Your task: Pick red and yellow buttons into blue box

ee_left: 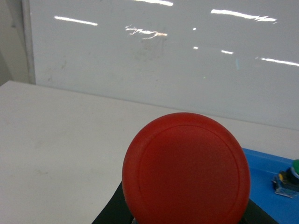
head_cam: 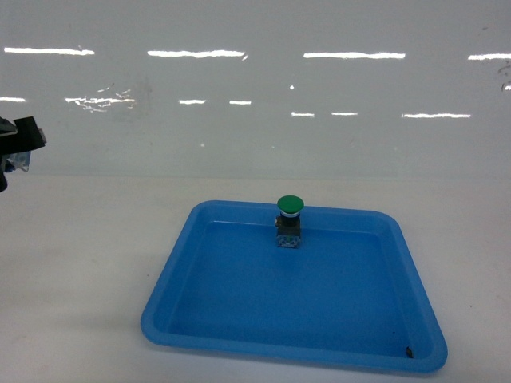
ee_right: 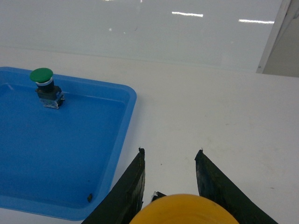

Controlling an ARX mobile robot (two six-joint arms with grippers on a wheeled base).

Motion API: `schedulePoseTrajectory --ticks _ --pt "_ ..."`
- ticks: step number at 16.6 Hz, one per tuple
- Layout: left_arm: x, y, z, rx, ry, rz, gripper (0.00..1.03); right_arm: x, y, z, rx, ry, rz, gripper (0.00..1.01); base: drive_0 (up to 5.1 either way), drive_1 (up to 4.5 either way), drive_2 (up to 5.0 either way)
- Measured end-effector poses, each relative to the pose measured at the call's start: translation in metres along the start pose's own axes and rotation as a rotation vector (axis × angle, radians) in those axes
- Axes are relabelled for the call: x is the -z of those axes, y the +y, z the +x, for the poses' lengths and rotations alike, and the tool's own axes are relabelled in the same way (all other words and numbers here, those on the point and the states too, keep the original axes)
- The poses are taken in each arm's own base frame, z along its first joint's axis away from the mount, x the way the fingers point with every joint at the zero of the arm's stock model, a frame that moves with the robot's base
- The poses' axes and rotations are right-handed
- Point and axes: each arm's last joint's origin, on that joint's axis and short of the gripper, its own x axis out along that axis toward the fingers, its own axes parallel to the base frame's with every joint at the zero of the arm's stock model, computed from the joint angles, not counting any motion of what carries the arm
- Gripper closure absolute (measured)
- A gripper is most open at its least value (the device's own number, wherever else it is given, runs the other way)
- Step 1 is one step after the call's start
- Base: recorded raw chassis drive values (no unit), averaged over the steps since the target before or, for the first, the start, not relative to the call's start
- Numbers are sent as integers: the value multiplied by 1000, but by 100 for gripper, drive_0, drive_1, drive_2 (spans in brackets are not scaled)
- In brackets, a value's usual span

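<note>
The red button [ee_left: 187, 170] fills the lower left wrist view, its round cap facing the camera. My left gripper [head_cam: 22, 142] is shut on it, and only dark fingers [ee_left: 110, 212] show beneath the cap. The yellow button [ee_right: 184, 211] sits low between the two black fingers of my right gripper [ee_right: 170, 156], which holds it above the white table just right of the tray. In the head view the left gripper shows only at the far left edge, and the right gripper is out of that view. The blue box is the shallow tray on the table.
A shallow blue tray [head_cam: 160, 307] lies on the white table at centre. A green-capped button [head_cam: 290, 206] stands upright against its far wall, also seen as the green button [ee_right: 42, 77] in the right wrist view. A glossy white wall rises behind the table.
</note>
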Motion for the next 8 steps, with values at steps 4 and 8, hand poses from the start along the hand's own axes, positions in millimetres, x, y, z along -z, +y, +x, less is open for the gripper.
schedulePoseTrajectory --ticks 4,8 --pt "-5 3 -18 30 -38 -4 79 0 0 0 2 0 0 72 0 0 0" --pt "-4 3 -17 30 -34 -3 79 0 0 0 2 0 0 72 0 0 0"
